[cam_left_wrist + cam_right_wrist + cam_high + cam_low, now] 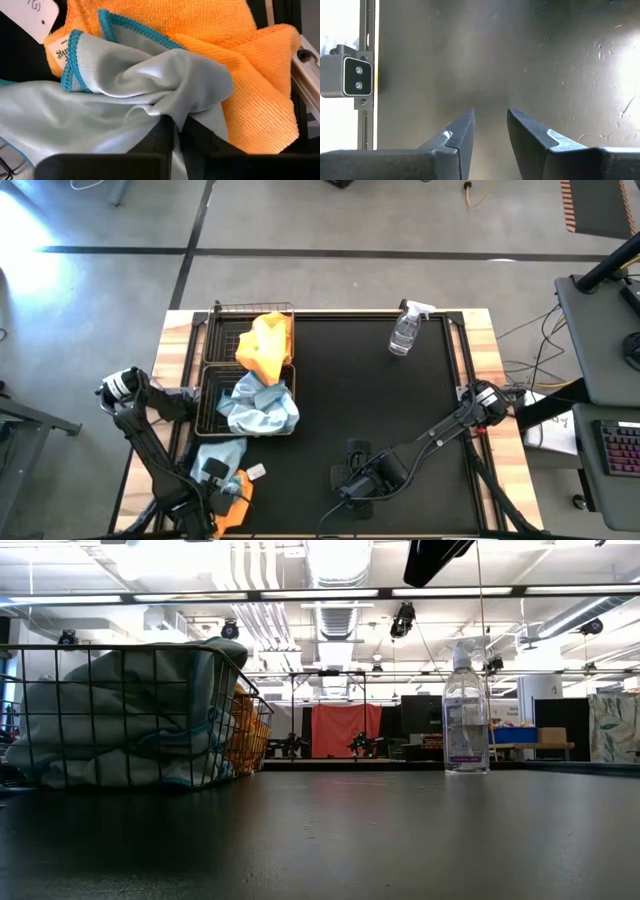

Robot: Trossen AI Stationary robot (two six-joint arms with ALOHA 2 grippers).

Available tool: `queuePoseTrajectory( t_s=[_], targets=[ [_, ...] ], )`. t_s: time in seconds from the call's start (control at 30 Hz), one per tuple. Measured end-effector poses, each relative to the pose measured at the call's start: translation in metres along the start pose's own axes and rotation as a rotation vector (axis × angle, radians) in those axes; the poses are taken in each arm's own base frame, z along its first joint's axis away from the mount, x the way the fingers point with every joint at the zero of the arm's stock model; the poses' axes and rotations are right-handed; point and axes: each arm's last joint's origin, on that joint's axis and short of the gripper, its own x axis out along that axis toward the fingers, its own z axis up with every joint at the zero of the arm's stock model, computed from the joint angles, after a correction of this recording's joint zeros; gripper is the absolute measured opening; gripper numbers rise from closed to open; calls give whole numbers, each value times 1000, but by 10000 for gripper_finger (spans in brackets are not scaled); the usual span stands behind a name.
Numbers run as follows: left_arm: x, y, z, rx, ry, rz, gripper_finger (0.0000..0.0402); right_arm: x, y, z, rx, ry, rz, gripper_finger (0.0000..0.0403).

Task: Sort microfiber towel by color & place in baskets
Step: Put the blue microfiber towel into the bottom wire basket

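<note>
A clear spray bottle (404,332) stands upright near the far right corner of the black table (380,410), well apart from everything else. Beyond the table, a red panel (343,730) stands in the room.

2 black wire-mesh baskets (209,370) sit touching at the table's left side. The far basket holds a crumpled orange towel (265,345), the near one a bunched pale blue-grey towel (258,405). Nearer the front edge, another blue-grey towel (125,100) with teal edging drapes over an orange towel (250,95).
</note>
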Motion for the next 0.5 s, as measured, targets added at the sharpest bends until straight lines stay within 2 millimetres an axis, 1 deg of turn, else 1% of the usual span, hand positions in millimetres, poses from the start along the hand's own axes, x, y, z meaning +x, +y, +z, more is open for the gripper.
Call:
queuePoseTrajectory(
  t_s=[0.03, 0.13, 0.23, 0.33, 0.4, 0.5],
  targets=[
    [0, 0, 0, 0, 3, 2, 7, 0, 0, 0, 0, 0, 0, 112],
    [-3, 0, 0, 5, 9, 7, 12, 0, 0, 0, 0, -2, 1, 111],
    [-12, 0, 0, 10, 38, 34, 9, 0, 0, 0, 0, -2, 1, 112],
    [-31, 1, -2, 9, 92, 94, 2, 0, 0, 0, 1, -3, 2, 112],
    [-48, 3, -3, 11, 116, 154, 2, 0, 0, 0, 1, -4, 2, 111],
    [-76, 5, -2, 14, 101, 249, 2, 0, 0, 1, 1, -5, 3, 111]
  ],
)
